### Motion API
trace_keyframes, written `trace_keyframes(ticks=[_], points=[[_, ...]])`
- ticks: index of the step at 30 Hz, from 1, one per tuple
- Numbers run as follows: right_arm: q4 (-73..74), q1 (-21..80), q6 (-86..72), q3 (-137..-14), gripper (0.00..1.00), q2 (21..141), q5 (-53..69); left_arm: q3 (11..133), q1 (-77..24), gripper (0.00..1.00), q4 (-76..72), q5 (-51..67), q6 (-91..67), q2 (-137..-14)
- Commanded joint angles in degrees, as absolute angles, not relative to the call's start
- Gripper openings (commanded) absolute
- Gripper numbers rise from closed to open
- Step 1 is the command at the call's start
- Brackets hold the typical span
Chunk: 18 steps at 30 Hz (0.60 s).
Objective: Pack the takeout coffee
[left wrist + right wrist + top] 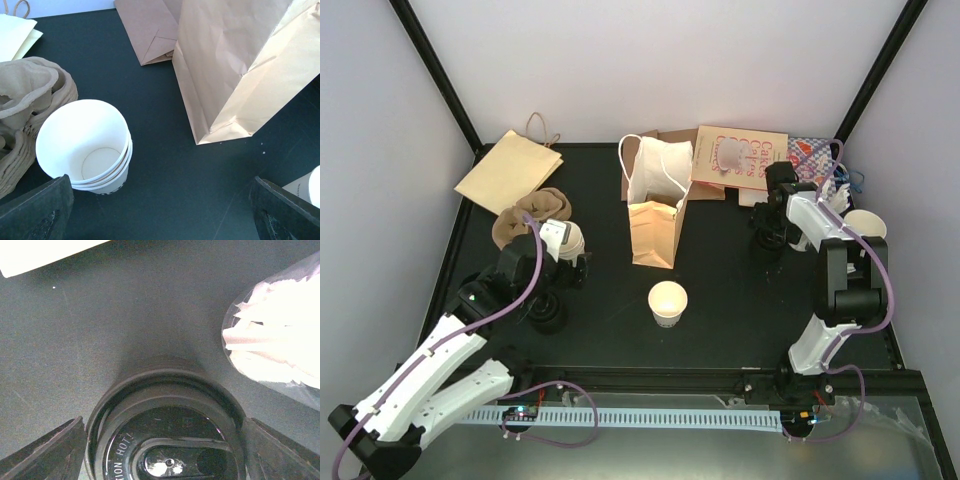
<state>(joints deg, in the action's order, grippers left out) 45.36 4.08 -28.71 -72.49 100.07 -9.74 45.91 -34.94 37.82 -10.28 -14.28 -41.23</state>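
- Black lid (pixel 167 440) centred in right gripper (pixel 165 462), jaws spread wide.
- 2 o'clock of lid: clear bag of white packets (pixel 272 335), near.
- Top view, 8 o'clock of gripper, well apart: white cup (pixel 667 302).

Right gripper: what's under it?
A round black lid embossed HOT, on the dark table, between the fingers of the right gripper; whether they touch it is unclear. Anything beneath the lid is covered.
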Motion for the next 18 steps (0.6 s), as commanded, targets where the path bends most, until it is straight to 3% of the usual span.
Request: trace_keyframes(ticks=[1,5,18], points=[[44.0,3.8,-29.5,-72.0,0.85,100.0,-9.2,46.0,-34.7,0.99,36.3,-9.8,-13.4,-41.3],[44.1,3.9,-29.5,-71.7,0.78,99.8,-8.9,46.0,-34.7,0.99,36.4,-9.8,-13.3,-41.3],[45.6,4.0,-28.7,-71.8,0.77,96.7,-8.2,46.0,-34.6,0.99,36.3,-10.0,-13.2,-41.4]])
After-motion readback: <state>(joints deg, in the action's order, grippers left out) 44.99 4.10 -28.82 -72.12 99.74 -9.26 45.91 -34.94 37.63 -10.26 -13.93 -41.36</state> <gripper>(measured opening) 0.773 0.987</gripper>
